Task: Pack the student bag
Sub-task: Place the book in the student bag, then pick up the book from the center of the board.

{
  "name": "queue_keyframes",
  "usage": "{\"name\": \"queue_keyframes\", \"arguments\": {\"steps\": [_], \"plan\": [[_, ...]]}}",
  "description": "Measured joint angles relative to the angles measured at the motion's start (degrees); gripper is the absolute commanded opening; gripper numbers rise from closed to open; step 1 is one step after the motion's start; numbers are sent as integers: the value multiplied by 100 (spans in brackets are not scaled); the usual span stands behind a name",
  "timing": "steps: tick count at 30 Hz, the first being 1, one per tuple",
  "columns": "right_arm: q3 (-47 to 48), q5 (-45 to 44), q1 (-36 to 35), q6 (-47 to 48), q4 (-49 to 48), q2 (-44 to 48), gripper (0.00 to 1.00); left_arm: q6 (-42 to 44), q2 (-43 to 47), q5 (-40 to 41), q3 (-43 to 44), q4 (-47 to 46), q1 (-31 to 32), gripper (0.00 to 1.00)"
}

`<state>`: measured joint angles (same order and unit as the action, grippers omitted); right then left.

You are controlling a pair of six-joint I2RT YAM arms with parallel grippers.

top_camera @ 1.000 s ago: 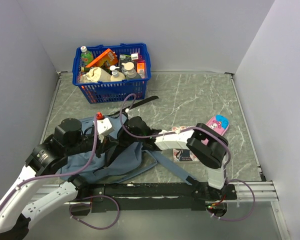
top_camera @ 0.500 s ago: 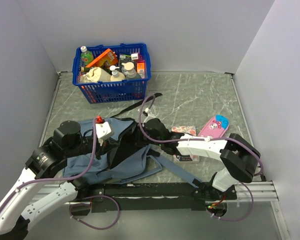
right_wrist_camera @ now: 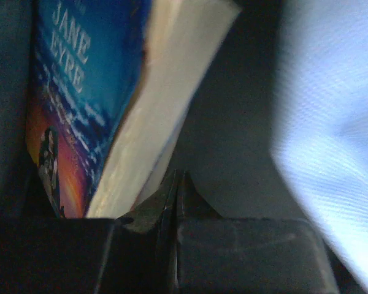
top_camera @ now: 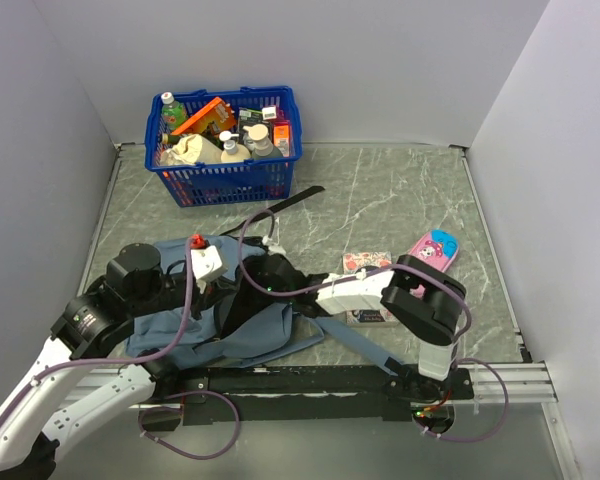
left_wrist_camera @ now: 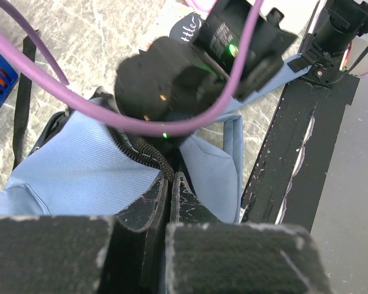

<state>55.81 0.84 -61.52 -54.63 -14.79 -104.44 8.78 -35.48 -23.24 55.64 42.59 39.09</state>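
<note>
Though top cam hides it, R wrist shows book (right_wrist_camera: 92,92); R pincer (right_wrist_camera: 175,190) pressed together, L pincer (left_wrist_camera: 170,190) pinching student bag (left_wrist_camera: 80,177).

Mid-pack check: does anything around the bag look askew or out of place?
Inside the student bag, the Jane Eyre book sits on edge at a slant, beside the right gripper, whose fingers are shut on nothing. A blue shoulder strap trails loose across the table.

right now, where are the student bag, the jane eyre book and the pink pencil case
student bag (top_camera: 265,335): top view, lower fabric panel
Jane Eyre book (right_wrist_camera: 73,92): right wrist view, front cover
pink pencil case (top_camera: 433,248): top view, lid middle
</note>
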Motion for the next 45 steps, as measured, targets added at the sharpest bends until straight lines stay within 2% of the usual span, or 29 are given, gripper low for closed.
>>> {"name": "queue_keyframes", "arguments": {"steps": [2, 5, 6, 7, 8, 9, 13, 17, 22, 24, 29, 35, 39, 45], "plan": [[13, -48, -92, -17, -197, -72, 1, 0, 2, 2, 0, -2, 0, 1], [127, -90, -133, 39, -240, -35, 16, 2, 39, 9, -2, 0, 0, 1], [122, -122, -116, 76, -247, 31, 43, 0, 55, 17, -7, 0, 0, 1], [92, -157, -94, 111, -227, 153, 53, 2, 76, 20, -13, 0, 0, 1], [-9, -177, -72, 149, -225, 345, 74, 2, 98, 22, -26, -2, 0, 1], [-149, -188, -42, 210, -199, 568, 100, 2, 131, 26, -59, -22, 0, 1], [-892, -243, 201, 337, 267, 2175, 100, 13, 293, 44, -275, -164, 0, 1], [-1508, -461, 745, 310, 798, 3807, 100, 17, 350, 44, -363, -232, 0, 1], [-1910, -879, 1714, 306, 2396, 5381, 100, 17, 380, 55, -363, -240, 0, 1], [-1930, -1246, 2046, 236, 3250, 5729, 98, 15, 404, 61, -363, -238, 0, 1], [-1947, -2020, 2190, -208, 5233, 6006, 97, 15, 424, 61, -363, -238, 0, 1], [-2072, -2649, 2295, -761, 6391, 6037, 94, 15, 422, 61, -356, -236, 0, 1], [-2302, -2732, 2555, -839, 6446, 5978, 93, 17, 415, 61, -317, -216, 0, 1], [-3311, -2439, 2986, -815, 5816, 5943, 90, 20, 337, 63, -164, -103, 0, 1]]}}
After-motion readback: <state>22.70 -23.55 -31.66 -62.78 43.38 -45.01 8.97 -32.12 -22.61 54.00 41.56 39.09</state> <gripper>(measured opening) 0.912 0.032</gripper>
